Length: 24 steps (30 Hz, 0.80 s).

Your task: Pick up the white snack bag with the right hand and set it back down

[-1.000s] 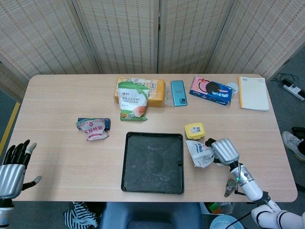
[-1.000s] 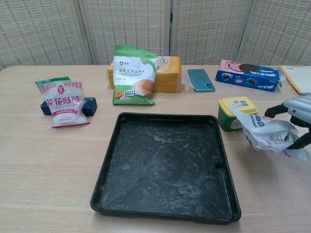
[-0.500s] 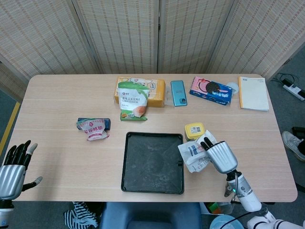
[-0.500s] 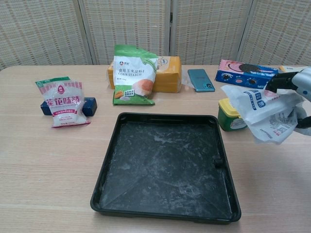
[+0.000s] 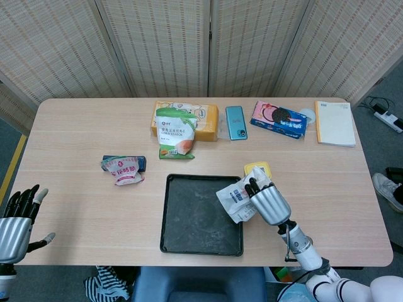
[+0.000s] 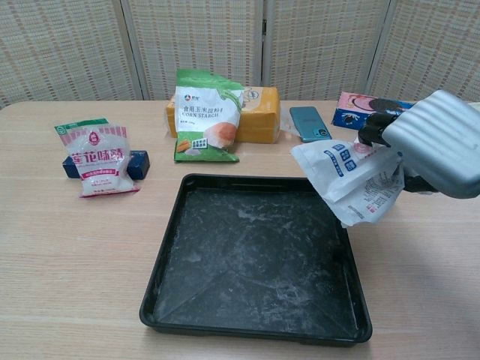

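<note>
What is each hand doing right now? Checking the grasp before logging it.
Left hand: open, holding nothing.
Right hand: holding the white snack bag, lifted above the tray's right edge.

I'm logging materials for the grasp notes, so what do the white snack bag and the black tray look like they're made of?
White snack bag: thin plastic film, probably; it crumples and creases in the right hand.
Black tray: rigid, likely plastic or coated metal; matte, with whitish scuffs across its floor.

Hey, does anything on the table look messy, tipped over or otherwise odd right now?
Only the black tray: its floor is smeared with whitish residue. The white snack bag looks crumpled in the right hand.
</note>
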{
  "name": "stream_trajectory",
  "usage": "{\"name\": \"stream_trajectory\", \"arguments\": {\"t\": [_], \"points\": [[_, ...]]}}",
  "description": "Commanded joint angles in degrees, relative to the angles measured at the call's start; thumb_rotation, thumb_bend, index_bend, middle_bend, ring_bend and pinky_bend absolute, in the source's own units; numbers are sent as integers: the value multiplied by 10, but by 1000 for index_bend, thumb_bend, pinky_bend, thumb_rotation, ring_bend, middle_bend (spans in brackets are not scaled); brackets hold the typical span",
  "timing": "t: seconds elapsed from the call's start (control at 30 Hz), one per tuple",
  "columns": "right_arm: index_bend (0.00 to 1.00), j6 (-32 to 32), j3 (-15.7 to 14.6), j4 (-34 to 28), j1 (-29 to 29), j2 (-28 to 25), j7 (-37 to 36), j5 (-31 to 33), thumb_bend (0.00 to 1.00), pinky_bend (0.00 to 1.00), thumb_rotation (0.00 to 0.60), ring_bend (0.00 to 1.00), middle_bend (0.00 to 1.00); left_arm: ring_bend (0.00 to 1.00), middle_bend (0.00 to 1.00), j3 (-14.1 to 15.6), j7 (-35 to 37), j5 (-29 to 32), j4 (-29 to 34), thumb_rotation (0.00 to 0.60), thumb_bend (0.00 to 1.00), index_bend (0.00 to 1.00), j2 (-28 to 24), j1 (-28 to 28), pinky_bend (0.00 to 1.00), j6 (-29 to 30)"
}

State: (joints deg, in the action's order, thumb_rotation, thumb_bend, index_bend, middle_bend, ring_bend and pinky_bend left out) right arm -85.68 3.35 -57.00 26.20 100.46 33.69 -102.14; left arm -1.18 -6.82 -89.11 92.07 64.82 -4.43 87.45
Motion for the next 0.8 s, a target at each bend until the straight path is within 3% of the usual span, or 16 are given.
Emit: {"name": "stream_trajectory", "arguments": {"t": [0.03, 0.57, 0.8], "points": [[911, -31, -7, 46, 3, 26, 15, -24, 366, 1000, 600, 1000, 859, 64, 0, 0, 3, -1, 0, 600, 146, 0, -1, 1, 18, 1], [911, -194, -35, 271, 15, 115, 22, -103, 366, 1000, 600, 1000, 859, 65, 0, 0, 3, -1, 1, 600, 146, 0, -2, 1, 23, 1], [911, -192, -35, 301, 10, 133, -13, -79, 366, 1000, 600, 1000, 859, 64, 0, 1, 4, -2, 0, 600, 146, 0, -2, 2, 24, 2]]}}
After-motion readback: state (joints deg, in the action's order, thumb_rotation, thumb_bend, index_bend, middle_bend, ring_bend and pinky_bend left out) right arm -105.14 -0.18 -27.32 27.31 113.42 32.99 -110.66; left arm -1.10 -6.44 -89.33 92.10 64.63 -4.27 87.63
